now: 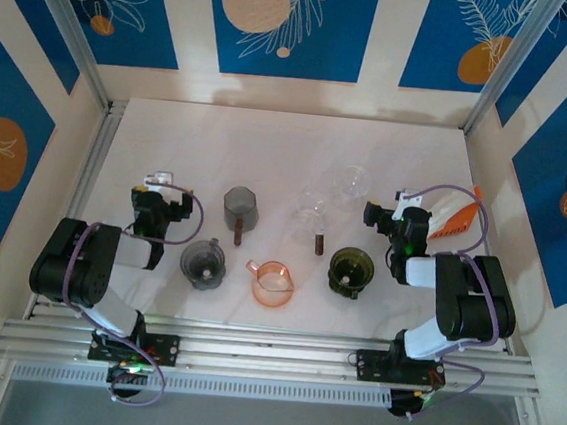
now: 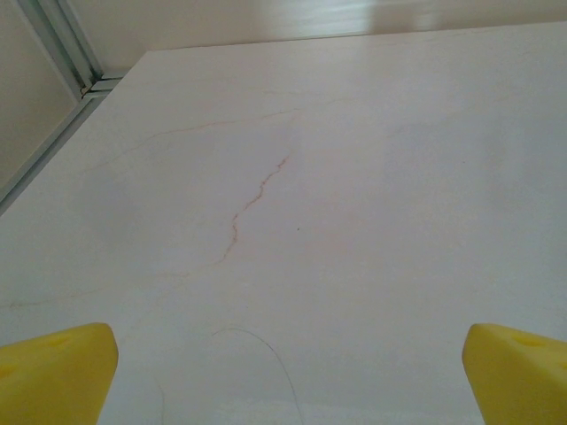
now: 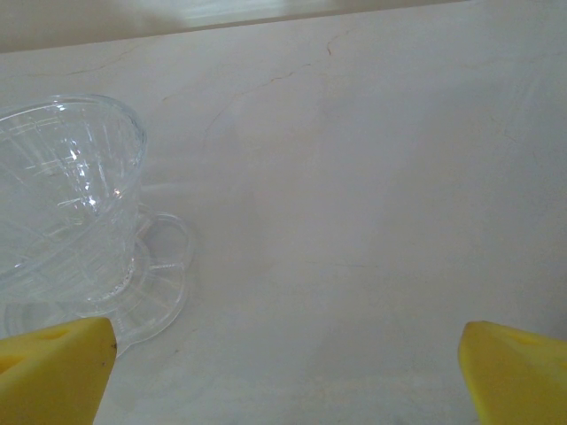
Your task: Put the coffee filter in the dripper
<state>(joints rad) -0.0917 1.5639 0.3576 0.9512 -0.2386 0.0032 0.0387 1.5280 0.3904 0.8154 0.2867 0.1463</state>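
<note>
Two clear glass drippers stand at mid-table, one (image 1: 313,215) with a brown handle and one (image 1: 350,184) farther back. The farther one (image 3: 71,204) sits left of my right gripper (image 3: 285,376), apart from it. A white and orange packet (image 1: 454,215), apparently the coffee filter pack, lies at the right edge behind my right gripper (image 1: 396,213). That gripper is open with bare table between its yellow fingertips (image 3: 53,367). On the left side my left gripper (image 1: 159,184) is also open over bare table (image 2: 283,376), and nothing lies between its fingers.
More drippers stand on the table: a grey one (image 1: 241,208), a grey one (image 1: 203,263) by the left arm, an orange one (image 1: 272,283) and a dark green one (image 1: 351,270). A metal rail (image 2: 53,53) borders the table on the left.
</note>
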